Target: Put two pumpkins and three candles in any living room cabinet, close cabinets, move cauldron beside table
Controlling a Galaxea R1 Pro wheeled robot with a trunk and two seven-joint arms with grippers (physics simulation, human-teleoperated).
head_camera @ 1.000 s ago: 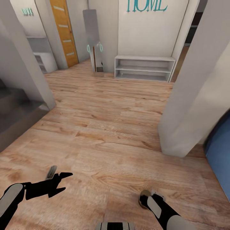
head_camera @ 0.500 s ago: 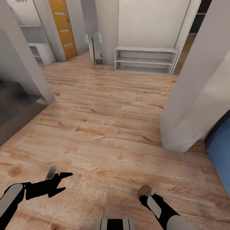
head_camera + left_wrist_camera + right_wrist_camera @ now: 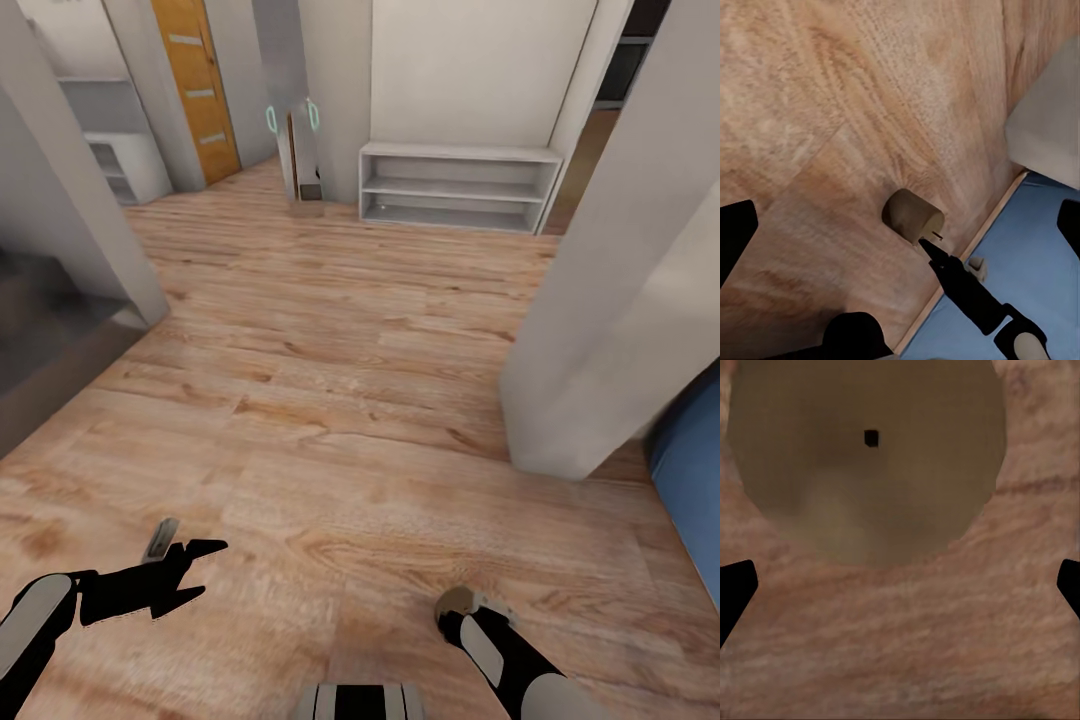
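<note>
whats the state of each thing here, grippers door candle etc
left gripper: open, holding nothing
right gripper: tip against the candle's wick end; open
candle: at the right gripper's tip, on the wood floor, unlit
orange door: shut
white shelf unit: open-fronted, no doors

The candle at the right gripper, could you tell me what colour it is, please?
Grey-brown candle, clearest in the left wrist view.
</note>
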